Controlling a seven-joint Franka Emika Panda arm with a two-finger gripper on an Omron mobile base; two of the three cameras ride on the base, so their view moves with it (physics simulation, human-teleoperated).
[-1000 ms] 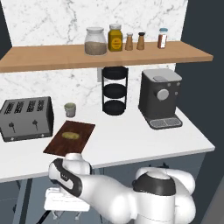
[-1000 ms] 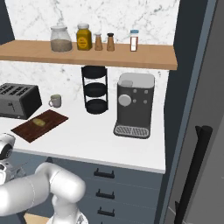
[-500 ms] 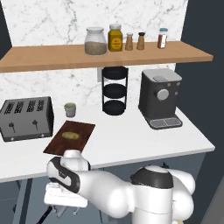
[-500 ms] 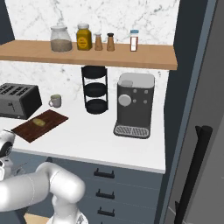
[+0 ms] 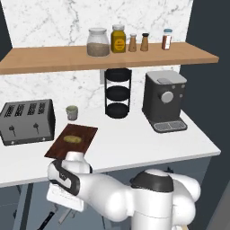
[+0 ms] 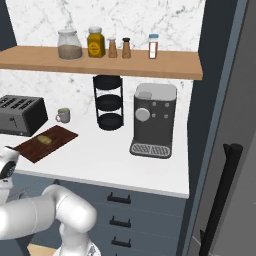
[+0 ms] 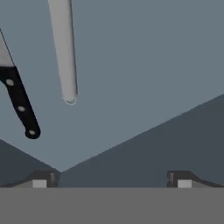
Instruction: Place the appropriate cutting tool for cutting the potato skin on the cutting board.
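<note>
Left base view: the potato is lying on the cutting board; no tool is lying there yet.

Hand view: the claw is being held spread, empty. The peeler is lying ahead, untouched, beside the knife.

No legible text, brand, number or sign appears. The yellow jar on the shelf carries a bright label, too small to read.
</note>
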